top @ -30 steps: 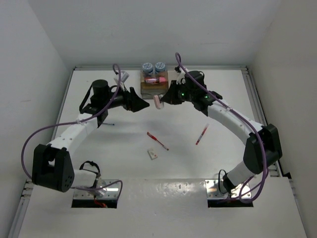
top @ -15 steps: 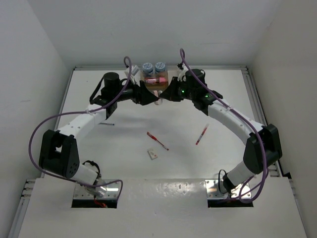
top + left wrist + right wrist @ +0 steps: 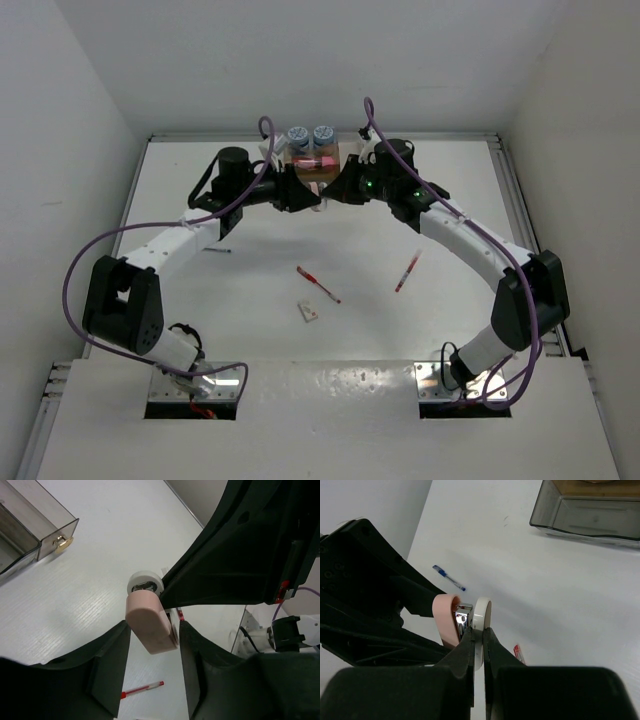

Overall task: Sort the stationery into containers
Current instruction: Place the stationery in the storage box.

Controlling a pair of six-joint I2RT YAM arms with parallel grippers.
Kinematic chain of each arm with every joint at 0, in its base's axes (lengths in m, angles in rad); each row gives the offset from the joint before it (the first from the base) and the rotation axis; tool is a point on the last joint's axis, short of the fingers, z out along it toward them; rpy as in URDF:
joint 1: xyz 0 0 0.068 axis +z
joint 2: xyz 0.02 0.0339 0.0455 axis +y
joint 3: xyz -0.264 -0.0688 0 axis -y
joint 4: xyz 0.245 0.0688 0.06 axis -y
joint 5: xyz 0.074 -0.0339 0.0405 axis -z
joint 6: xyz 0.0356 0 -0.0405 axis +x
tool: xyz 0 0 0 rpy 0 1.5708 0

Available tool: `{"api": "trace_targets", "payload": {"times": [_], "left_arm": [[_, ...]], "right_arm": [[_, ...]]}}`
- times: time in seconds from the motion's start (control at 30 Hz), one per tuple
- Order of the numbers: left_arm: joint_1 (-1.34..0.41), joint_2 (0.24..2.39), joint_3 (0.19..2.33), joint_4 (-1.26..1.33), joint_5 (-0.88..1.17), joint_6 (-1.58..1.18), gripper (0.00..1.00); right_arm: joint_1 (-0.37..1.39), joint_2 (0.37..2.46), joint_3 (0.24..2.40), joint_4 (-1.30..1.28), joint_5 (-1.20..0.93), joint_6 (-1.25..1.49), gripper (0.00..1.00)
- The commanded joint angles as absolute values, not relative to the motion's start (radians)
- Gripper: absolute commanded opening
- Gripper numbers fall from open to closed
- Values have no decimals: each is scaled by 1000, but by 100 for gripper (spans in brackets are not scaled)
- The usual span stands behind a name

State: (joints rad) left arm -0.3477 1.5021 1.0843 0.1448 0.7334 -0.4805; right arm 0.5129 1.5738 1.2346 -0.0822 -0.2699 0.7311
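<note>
Now your right claw (image 3: 477, 633) pinches the pink piece (image 3: 148, 622) by its white wheel; your left claw (image 3: 154, 630) straddles it, grip unclear

No legible text, labels or numbers on anything.

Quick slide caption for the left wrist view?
Right gripper holds the pink chunky piece between the left gripper's fingers, above the table.
</note>
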Motion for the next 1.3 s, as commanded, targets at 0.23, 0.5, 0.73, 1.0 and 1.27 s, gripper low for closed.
{"api": "trace_targets", "payload": {"times": [0.23,0.5,0.73,1.0,1.27], "left_arm": [[-348,1503,1123,224,759,-520,60],[-331,1517,1129,236,765,-548,49],[-307,1537,1135,241,772,-552,24],[-281,1681,1472,-228,625,-85,10],[-265,2029,1940,-653,542,335,14]], "right_arm": [[509,1566,1243,-15,-287,747,0],[509,1566,1232,-9,-287,747,0],[506,1574,1235,-12,-310,736,7],[390,1540,1209,-75,-316,686,67],[239,1463,1121,-130,-351,614,65]]}}
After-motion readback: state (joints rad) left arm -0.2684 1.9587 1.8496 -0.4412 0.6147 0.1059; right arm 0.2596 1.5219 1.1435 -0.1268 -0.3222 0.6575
